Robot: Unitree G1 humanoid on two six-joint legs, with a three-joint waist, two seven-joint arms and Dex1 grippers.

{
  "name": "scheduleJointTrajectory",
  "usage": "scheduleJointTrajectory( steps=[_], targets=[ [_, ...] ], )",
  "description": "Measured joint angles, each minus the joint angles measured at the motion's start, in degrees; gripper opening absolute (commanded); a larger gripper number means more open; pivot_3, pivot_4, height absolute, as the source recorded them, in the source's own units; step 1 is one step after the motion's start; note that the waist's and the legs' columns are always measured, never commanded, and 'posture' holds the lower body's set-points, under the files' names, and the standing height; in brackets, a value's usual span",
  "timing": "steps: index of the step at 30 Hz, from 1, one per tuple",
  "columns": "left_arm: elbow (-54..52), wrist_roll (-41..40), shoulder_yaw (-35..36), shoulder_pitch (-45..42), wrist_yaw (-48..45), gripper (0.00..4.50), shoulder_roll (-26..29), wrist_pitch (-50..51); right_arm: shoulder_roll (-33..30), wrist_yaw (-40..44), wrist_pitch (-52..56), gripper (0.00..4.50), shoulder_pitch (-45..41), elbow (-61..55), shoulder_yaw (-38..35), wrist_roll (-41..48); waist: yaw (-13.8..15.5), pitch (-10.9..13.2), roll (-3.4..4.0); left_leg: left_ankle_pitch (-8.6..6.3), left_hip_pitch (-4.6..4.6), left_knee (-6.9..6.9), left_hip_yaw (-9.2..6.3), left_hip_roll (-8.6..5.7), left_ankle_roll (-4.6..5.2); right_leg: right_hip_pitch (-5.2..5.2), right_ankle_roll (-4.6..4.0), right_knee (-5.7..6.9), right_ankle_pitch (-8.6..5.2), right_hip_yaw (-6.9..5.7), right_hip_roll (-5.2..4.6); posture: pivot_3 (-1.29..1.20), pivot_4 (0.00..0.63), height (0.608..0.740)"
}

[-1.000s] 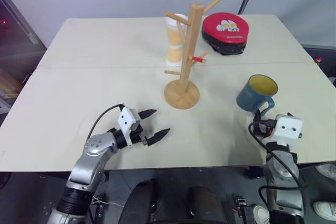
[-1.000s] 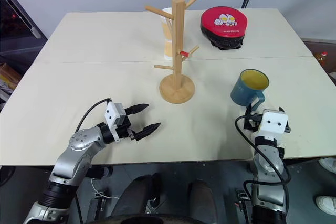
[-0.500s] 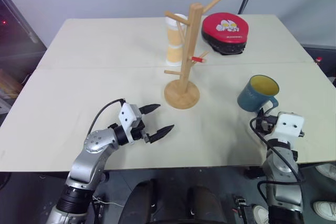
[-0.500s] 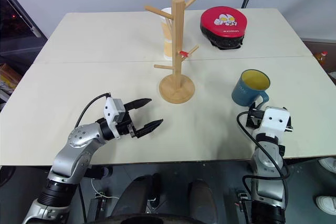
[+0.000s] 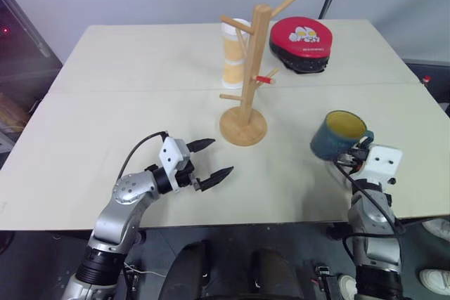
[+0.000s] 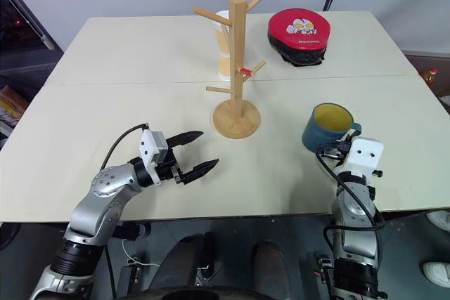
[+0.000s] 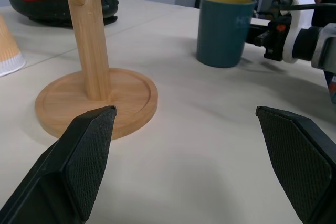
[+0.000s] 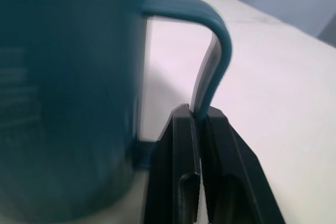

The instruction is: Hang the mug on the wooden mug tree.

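**Mug pinched by the handle**

The right gripper (image 8: 198, 129) is clamped on the mug (image 6: 323, 128) handle; the mug stands upright on the table (image 5: 140, 68). It sits right of the wooden mug tree (image 5: 246, 75). The left gripper (image 5: 211, 161) hovers with fingers spread.

The mug (image 5: 339, 135) is dark teal-blue with a yellow inside and stands upright at the right of the frame, mouth up, its loop handle (image 8: 212, 59) turned toward the near edge. The wooden mug tree (image 5: 247, 82) stands upright at centre on its round base, pegs angled upward, one red-tipped.
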Motion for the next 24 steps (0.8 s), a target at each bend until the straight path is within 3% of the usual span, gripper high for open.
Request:
scheduleJointTrajectory(
  steps=[6, 12, 15, 24],
  targets=[
    [0.2, 0.2, 0.1, 0.2, 0.0, 4.50, 0.1, -1.1, -3.1, 3.7, -1.0, 0.07, 1.5, -1.4, 3.1, -2.1, -0.1, 0.0, 0.00, 0.00, 0.00, 0.01, 0.01, 0.00, 0.00, -0.01, 0.00, 0.01, 0.00, 0.00, 0.00, 0.00, 0.150, 0.740],
    [4.4, 0.4, 2.0, -0.8, 0.2, 4.50, 1.5, -3.3, -20.8, 18.2, -10.0, 0.07, 1.6, -11.3, 15.5, -14.1, -0.7, 0.0, 0.08, 0.00, 0.03, 0.03, 0.06, 0.07, 0.00, -0.04, 0.02, 0.08, 0.00, 0.05, 0.11, 0.00, 0.150, 0.740],
    [5.9, 0.4, 2.8, -1.7, 0.0, 4.50, 2.4, -4.1, -23.8, 23.2, -9.3, 0.07, -2.1, -14.6, 16.7, -13.9, -0.7, 0.0, 0.03, 0.00, 0.02, 0.10, 0.06, 0.07, 0.01, 0.00, 0.03, 0.07, 0.01, 0.05, 0.10, 0.00, 0.150, 0.740],
    [5.3, -2.8, 5.8, -4.4, -0.8, 4.50, 3.6, -3.4, -26.6, 34.4, 5.8, 0.07, -21.3, -21.4, 18.5, -8.4, -0.7, 0.1, -0.09, 0.00, 0.00, 0.13, 0.01, 0.06, 0.00, 0.03, 0.05, 0.03, 0.03, 0.00, -0.03, 0.00, 0.150, 0.740]
  ],
)
